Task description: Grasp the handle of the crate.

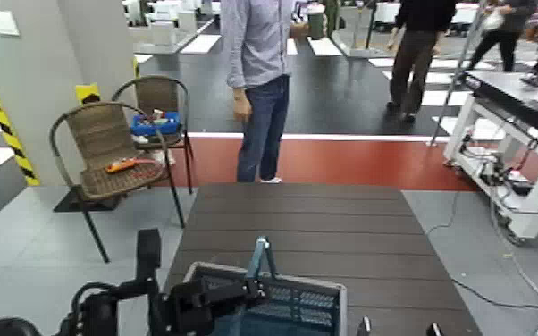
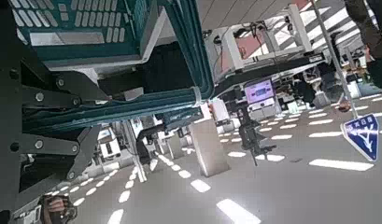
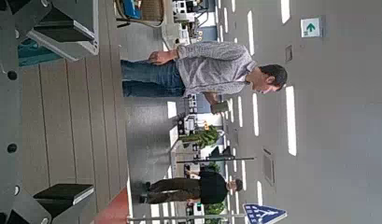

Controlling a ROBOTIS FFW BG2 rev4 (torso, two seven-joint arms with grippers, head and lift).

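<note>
Spanning dark slatted table (image 1: 326,223), grey floor (image 1: 22,241)

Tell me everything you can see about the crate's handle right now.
The handle is a thin teal-blue plastic bail, a narrow arched loop standing upright above the crate, which sits at the near edge of the dark table. The left tool sits at its top bar; the left wrist view shows the fingers closed around the teal bar. Its hinges aren't clearly visible.

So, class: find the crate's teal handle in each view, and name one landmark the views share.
Head view: the handle stands up from the crate at the bottom centre, by the left gripper.
Left wrist view: teal bars close up.
Right wrist view: not visible.
Shared landmark: the crate's lattice wall.
</note>
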